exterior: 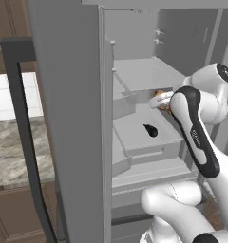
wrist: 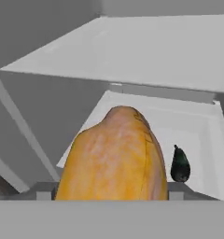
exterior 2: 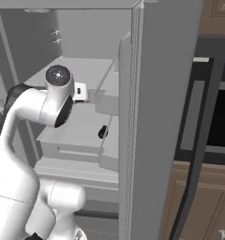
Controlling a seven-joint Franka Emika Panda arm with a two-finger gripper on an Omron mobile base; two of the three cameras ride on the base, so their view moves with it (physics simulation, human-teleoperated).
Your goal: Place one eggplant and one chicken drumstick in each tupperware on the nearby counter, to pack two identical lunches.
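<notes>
Inside the open fridge, my gripper (exterior: 162,100) is shut on the golden-orange chicken drumstick (exterior: 160,96), which hangs a little above the middle shelf (exterior: 135,128). In the hand view the drumstick (wrist: 116,158) stands large between the jaws of my gripper (wrist: 111,195), hiding most of the fingers. A glossy near-black eggplant (exterior: 151,130) lies on that shelf, below and left of the hand. It also lies on the shelf (exterior 2: 77,126) as the eggplant (exterior 2: 103,131), and behind the drumstick on the right as the eggplant (wrist: 180,164). The marbled counter (exterior: 16,152) lies far left.
The fridge door (exterior: 68,118) stands open on the left, with a dark bar handle (exterior: 21,123). From the other side the door (exterior 2: 161,117) blocks the right, with a dark oven (exterior 2: 220,117) beyond. An upper shelf (wrist: 142,51) hangs close above the hand.
</notes>
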